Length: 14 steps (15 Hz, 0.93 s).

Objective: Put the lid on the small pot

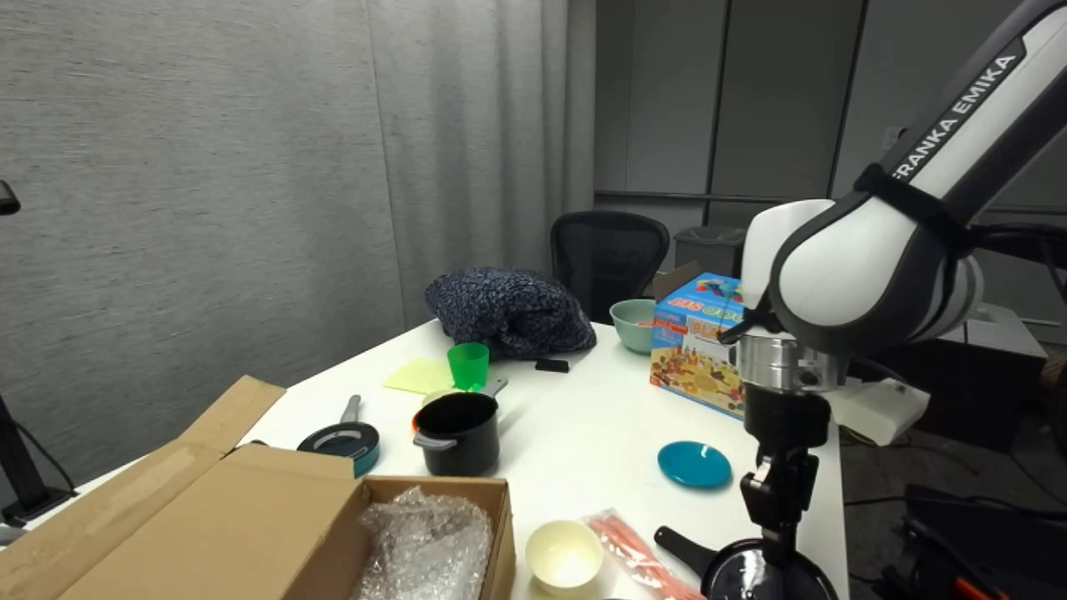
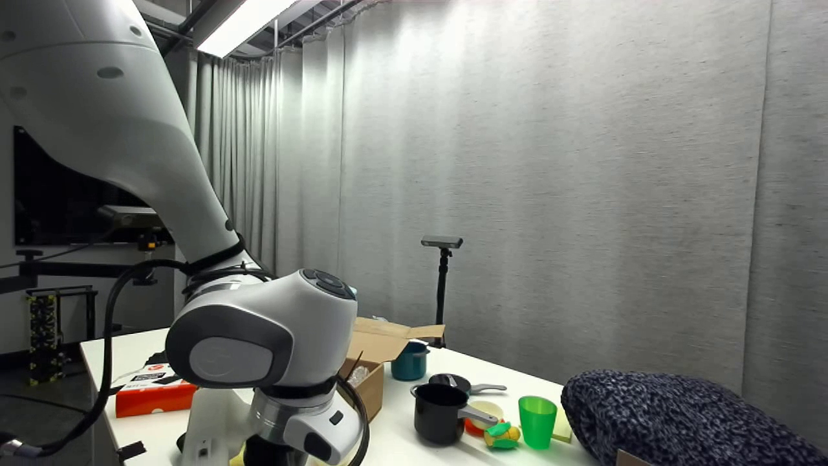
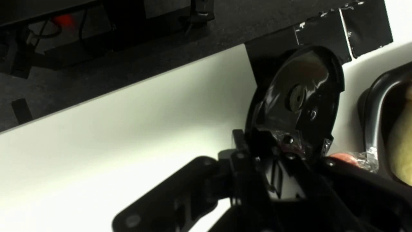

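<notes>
Gripper (image 1: 780, 546) points down at the glossy black lid (image 3: 299, 106), tips at its edge in the wrist view; jaws look near each other, narrow gap, but I can't tell if they've met or have hold of it. Black handle (image 1: 683, 550) sticks out beside the lid, can't see if it's joined on. Landmark is the small pot (image 1: 458, 437): upright on the white table (image 1: 583, 417), mouth open, grey handles, well apart from the gripper. From where I stand, lid is right of the pot and nearer me; cream bowl (image 1: 564, 557) and bagged pinkish stuff (image 1: 629, 546) lie between pot and lid. Blue plate (image 1: 694, 464) right of pot. Frying pan (image 1: 338, 437) left of it. Nearer me than pot: cardboard box (image 1: 225, 517), bubble wrap (image 1: 433, 546) inside. Green cup (image 1: 468, 365) behind pot, dark cloth (image 1: 517, 312) further back. Pale green bowl (image 1: 629, 335) and colourful toy box (image 1: 700, 362): behind pot, to the right.
</notes>
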Available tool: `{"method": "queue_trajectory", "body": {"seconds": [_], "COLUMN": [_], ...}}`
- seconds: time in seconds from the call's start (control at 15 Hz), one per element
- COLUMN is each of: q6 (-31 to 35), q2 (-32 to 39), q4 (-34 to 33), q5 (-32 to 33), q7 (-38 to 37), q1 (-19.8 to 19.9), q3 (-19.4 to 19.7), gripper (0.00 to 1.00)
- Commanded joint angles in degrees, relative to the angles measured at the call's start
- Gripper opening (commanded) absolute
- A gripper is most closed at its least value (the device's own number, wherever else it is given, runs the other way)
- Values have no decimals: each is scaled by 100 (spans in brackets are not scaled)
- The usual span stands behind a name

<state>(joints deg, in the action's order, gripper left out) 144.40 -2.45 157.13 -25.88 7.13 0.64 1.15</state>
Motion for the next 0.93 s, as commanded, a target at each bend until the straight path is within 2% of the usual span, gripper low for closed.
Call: {"method": "queue_trajectory", "body": {"seconds": [0.0,0.2,0.27,0.4,0.67,0.87], "q6": [132,-28,-68,-229,-686,-816], "q2": [-383,-567,-898,-1038,-1856,-2339], "q4": [181,-4,220,4,80,-8], "q5": [-19,255,395,964,2609,3239], "q7": [150,-27,-110,-496,-1395,-1932], "q1": [43,28,29,81,282,409], "q3": [106,125,111,51,-187,-364], "gripper": [3,2,2,2,2,2]}}
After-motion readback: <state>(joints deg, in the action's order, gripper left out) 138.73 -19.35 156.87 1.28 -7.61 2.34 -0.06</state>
